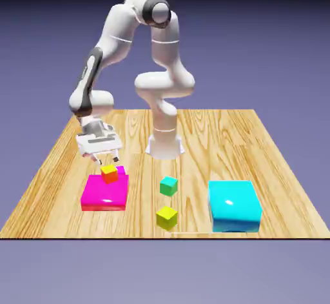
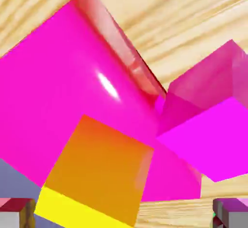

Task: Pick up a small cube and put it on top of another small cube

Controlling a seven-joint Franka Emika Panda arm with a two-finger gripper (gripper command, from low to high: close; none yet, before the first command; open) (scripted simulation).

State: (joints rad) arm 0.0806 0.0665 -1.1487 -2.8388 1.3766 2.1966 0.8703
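Exterior view: orange-and-yellow cube (image 1: 109, 174) at the rear of the magenta block (image 1: 105, 193), overlapping the purple cube (image 1: 121, 170) in sight; exact support unclear. Gripper (image 1: 107, 161) above, fingers apart, nothing clamped. Stack looks unfinished: grasp and placing likely remain. Teal cube (image 1: 169, 186), yellow cube (image 1: 167, 218) well apart.

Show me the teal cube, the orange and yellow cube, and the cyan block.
Teal cube (image 1: 169, 186): exterior view, front face.
Orange and yellow cube (image 2: 97, 169): hand view, orange face.
Cyan block (image 1: 234, 196): exterior view, top.
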